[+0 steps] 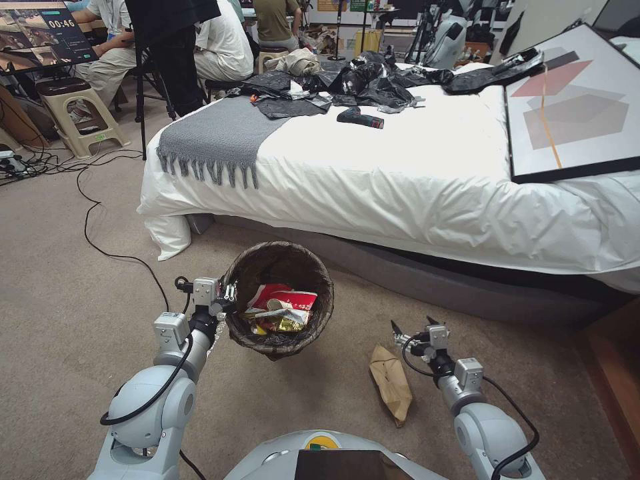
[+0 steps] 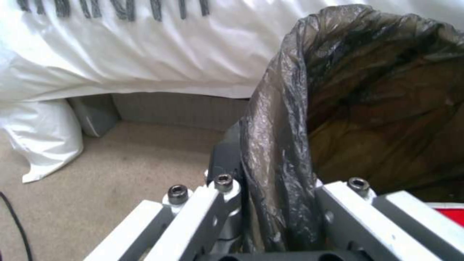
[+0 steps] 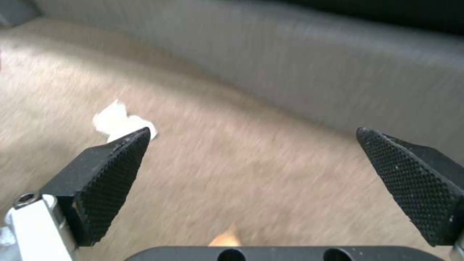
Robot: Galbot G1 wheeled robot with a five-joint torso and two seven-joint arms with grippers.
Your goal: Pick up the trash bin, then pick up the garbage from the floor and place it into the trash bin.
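**bedroom_bot:** Two pieces of garbage left on the carpet as far as I can see: the crumpled brown paper bag (image 1: pixel 392 392), lying just beside the right gripper (image 1: pixel 413 328), on its inner side, and a white scrap. The trash bin (image 1: pixel 279 299) is held up off the floor by the left gripper (image 1: pixel 228 297), which is pinched on the bin's rim, one finger inside the liner and one outside. You can see the dark bin liner (image 2: pixel 280 145) squeezed between the fingers in the left wrist view. Wrappers and a red-and-white packet (image 1: pixel 283 308) are already inside.

**carpet_guy:** And the right one?

**bedroom_bot:** Spread wide, nothing in it. Its black pads (image 3: pixel 114 174) hang over bare carpet in front of the bed base (image 3: pixel 309 69), with the white scrap (image 3: pixel 118 121) on the carpet near one pad. The bag barely peeks in at the edge of that view.

**carpet_guy:** So it's not lined up.

**bedroom_bot:** Right. My guess: bring the wrist back over the bag, come down across its narrow width and grab the crumpled middle, since paper like that will flatten and slip if pinched at a corner. Keep the bin level meanwhile, its rim grip looks thin.
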